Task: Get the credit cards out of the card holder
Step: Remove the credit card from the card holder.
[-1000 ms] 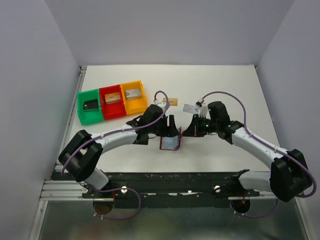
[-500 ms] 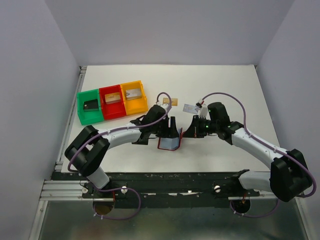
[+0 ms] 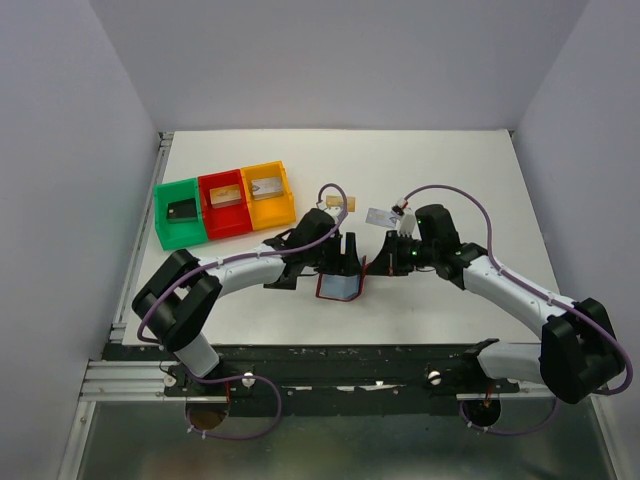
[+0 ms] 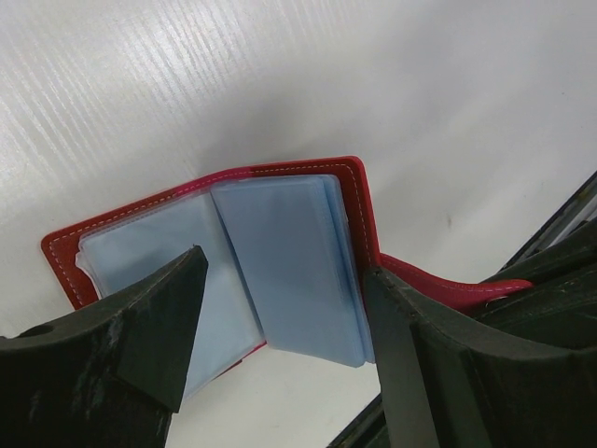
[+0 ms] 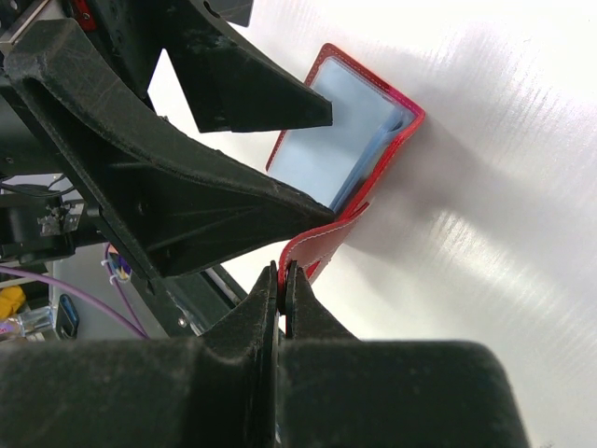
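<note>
- The card holder [image 3: 340,286] sat open on the table [image 3: 450,170] between both arms, its light blue pockets showing.
- The left gripper [image 4: 280,280] stood wide apart, its fingers straddling the pockets.
- The right gripper [image 5: 282,280] pinched the card holder's red cover edge.

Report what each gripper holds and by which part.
Right gripper pinches the card holder by the edge of its red cover. Left gripper is open astride the blue pockets, holding nothing.
</note>
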